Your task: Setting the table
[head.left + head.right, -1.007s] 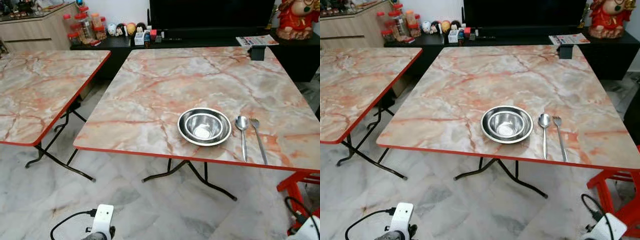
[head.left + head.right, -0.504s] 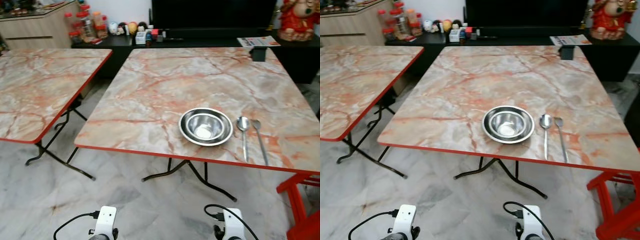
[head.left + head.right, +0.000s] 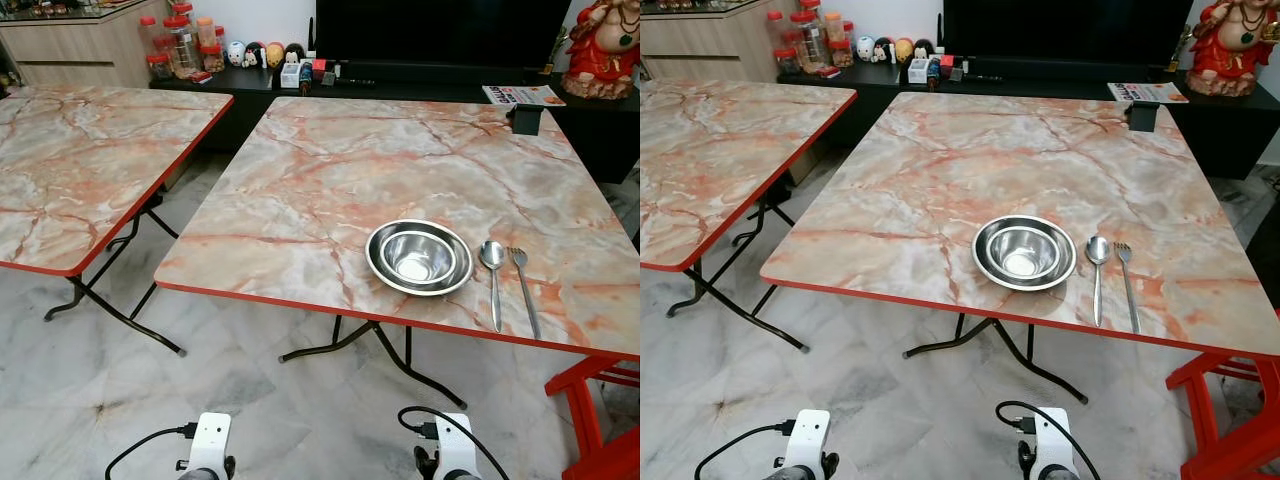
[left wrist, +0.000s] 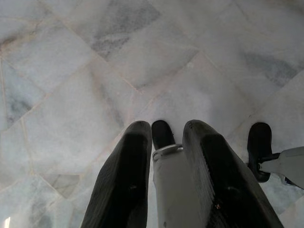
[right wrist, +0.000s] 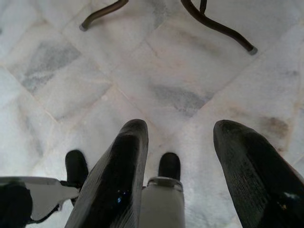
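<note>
a steel bowl (image 3: 420,257) sits on the marble-look table (image 3: 330,170) near its front edge, with a smaller bowl (image 3: 419,256) nested inside it. just to its right lie a spoon (image 3: 493,275) and then a fork (image 3: 525,288), side by side, handles toward the front edge. a second table (image 3: 70,160) stands to the left. both arms hang low over the marble floor (image 4: 71,61). the left gripper (image 4: 164,137) holds nothing, its jaws a little apart; the right gripper (image 5: 178,137) is empty too, its jaws spread wide, with the table's legs (image 5: 213,23) ahead of it.
</note>
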